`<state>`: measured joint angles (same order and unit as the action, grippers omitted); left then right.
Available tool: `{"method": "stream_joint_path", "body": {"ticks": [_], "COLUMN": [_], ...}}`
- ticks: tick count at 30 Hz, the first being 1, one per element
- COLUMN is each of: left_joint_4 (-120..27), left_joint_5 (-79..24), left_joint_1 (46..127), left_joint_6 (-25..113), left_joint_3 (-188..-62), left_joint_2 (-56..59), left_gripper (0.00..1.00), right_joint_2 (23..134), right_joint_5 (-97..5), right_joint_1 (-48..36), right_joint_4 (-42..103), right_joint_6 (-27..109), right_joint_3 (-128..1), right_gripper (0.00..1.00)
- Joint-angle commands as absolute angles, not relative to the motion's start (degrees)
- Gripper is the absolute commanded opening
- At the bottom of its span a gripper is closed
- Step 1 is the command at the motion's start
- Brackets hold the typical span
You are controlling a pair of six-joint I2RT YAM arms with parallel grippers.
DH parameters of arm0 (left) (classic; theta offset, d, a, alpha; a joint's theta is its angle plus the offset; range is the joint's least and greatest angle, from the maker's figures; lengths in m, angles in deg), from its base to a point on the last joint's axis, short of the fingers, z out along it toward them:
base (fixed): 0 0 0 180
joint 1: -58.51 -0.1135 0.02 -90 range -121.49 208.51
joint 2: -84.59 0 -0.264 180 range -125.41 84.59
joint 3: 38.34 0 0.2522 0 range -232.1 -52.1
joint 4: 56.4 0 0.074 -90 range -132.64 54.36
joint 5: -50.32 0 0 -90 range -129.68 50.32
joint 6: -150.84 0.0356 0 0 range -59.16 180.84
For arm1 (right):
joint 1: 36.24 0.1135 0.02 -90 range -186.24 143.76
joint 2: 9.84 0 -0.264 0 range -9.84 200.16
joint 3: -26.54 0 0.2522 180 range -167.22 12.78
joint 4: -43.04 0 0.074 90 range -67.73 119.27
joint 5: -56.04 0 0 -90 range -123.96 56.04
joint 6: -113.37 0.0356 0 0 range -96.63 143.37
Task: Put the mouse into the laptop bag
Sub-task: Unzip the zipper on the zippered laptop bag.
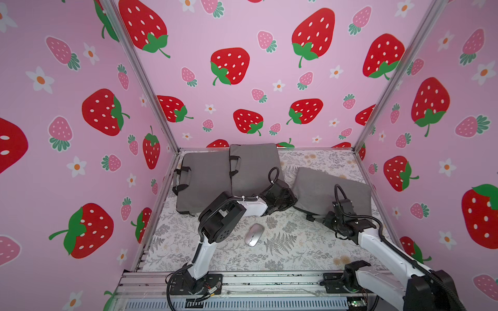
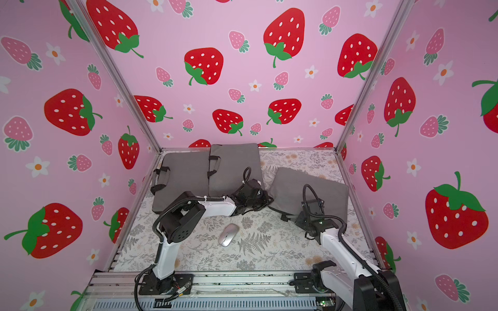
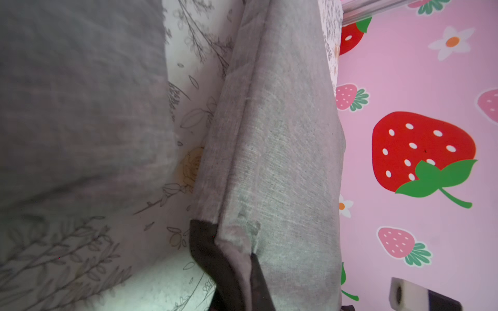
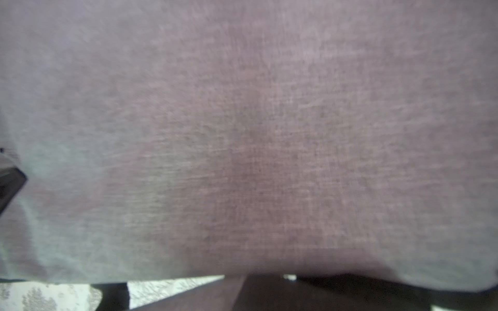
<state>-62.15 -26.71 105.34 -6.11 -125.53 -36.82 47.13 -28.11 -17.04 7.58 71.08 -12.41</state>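
The right arm (image 1: 382,247) fills the near corner in both top views. It reaches over the flowered surface (image 1: 283,258) to the laptop bag (image 1: 331,185), a grey one lying askew at the right. Two other grey bags (image 1: 204,183) lie towards the far left corner.

The right fingers (image 1: 331,215) sit at the laptop bag's near edge and the left fingers (image 1: 290,200) at its near left corner. Both pairs are clenched; whether they pinch fabric I cannot tell.

The mouse (image 1: 254,234), small and silver, rests on the surface outside the bag, nearer the camera than both pairs. Its long axis runs roughly front to back, leaning right at the far end. The left fingers look the closer pair.

Only the top views show the mouse. The left wrist view gives the bag's side seam and dark trim (image 3: 207,250); the right wrist view gives blurred grey cloth.
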Motion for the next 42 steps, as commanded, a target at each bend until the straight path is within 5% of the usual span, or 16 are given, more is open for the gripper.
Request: {"method": "stream_joint_path", "body": {"ticks": [1,7,10,16,18,22,26,35,42], "left_joint_4": [-66.9,-65.9,-66.9,-65.8,-65.9,-64.4,-64.3,-62.6,-61.1], "left_joint_5": [-23.1,-23.9,-24.7,-22.6,-23.0,-23.5,-23.2,-20.8,-18.2], "left_joint_1": [106.6,110.7,111.8,112.0,112.0,109.8,106.1,103.7,105.2], "left_joint_6": [-7.3,-7.8,-6.9,-6.3,-6.0,-5.0,-4.3,-4.8,-7.7], "left_joint_3": [-126.9,-129.9,-129.6,-130.8,-130.1,-128.2,-125.7,-132.9,-144.8], "left_joint_2": [-37.0,-39.1,-39.3,-40.9,-40.5,-37.8,-34.7,-42.0,-53.4], "left_gripper": [0.00,0.01,0.16,0.16,0.27,0.64,0.79,0.82,0.82], "right_joint_2": [45.5,51.6,55.0,56.6,55.8,52.8,48.6,34.9,34.3], "right_joint_5": [-33.4,-33.9,-31.9,-31.3,-30.0,-27.3,-26.4,-21.0,-21.8], "right_joint_1": [-17.0,-7.8,-1.9,1.8,1.7,1.0,-1.9,-6.0,-7.2], "right_joint_4": [10.0,14.2,14.9,15.9,15.2,13.8,11.9,3.7,2.7], "right_joint_6": [70.2,71.5,71.5,69.7,69.9,71.8,74.7,80.1,80.3], "right_joint_3": [-11.3,-15.8,-18.7,-20.5,-20.0,-16.8,-12.1,-6.7,-6.3], "right_gripper": [0.00,0.00,0.00,0.00,0.00,0.00,0.00,0.00,0.00]}}
